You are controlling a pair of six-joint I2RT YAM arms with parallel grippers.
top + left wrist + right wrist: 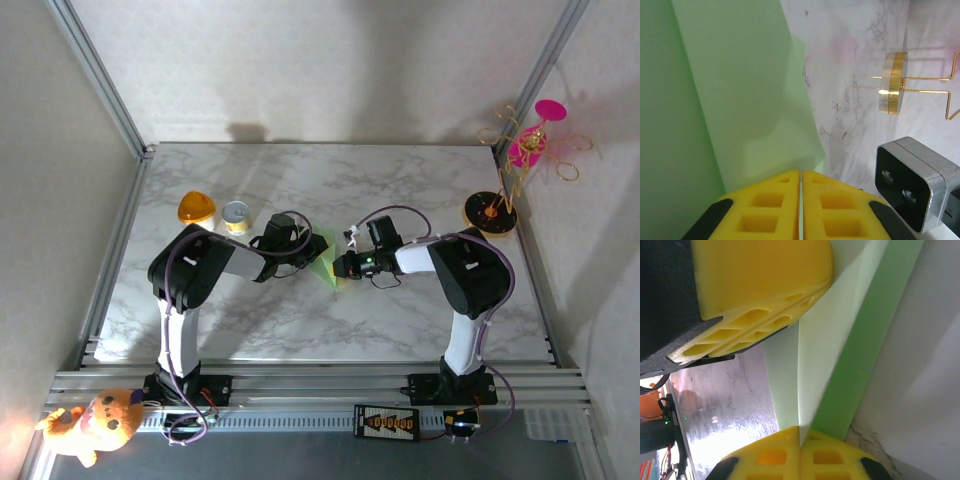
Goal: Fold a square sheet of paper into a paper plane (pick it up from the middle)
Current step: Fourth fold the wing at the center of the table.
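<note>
Marble table (400, 190) with tin (236, 215), cup (197, 207), stand (490, 212)

I see the left gripper (303, 249) and right gripper (343, 266) meeting at the pale green paper (325, 262), seemingly both pinching it.

From overhead I see the pale green paper (324, 258) as a slim wedge spanning the gap between my left end effector (303, 248) and my right end effector (340, 266), tapering towards the bottom of the view. It is plain, matte and unmarked. On the left wrist camera it rises ahead of the closed fingertips as overlapping layers, a darker band beside a lighter one, with its lower corner meeting the fingertip seam. On the right wrist camera a straight crease runs up from that end effector's pinched tips. It looks lifted rather than lying flat, though I cannot be sure.
</note>
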